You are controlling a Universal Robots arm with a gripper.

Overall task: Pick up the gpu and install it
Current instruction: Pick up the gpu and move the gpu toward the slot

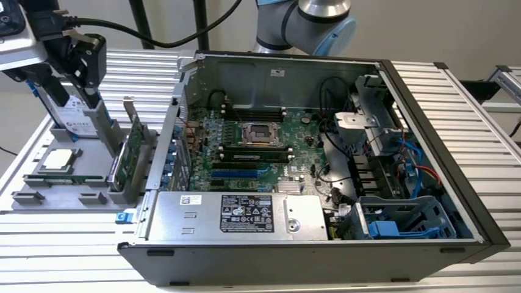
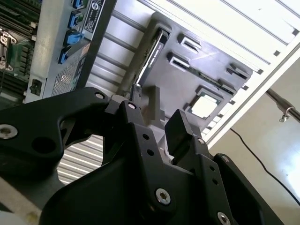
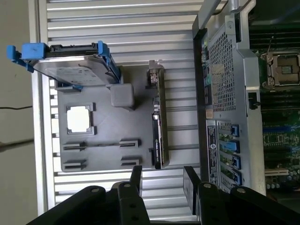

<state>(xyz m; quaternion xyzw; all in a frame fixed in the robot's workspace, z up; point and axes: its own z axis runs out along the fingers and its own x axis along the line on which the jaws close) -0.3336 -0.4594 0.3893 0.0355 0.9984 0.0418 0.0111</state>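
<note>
Currently the black claw [image 3: 163,180] hangs open, empty. The green circuit-board gpu [image 1: 124,162] stands on edge in a grey plastic tray [image 1: 49,195]; both sit at the exterior view's nine o'clock from the open computer case [image 1: 326,262].

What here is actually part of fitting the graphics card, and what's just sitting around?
In the job: gpu, standing on edge in the gray holder; open tool; open computer case.
Lying about: hard drive with blue rails; processor chip; memory stick.
</note>
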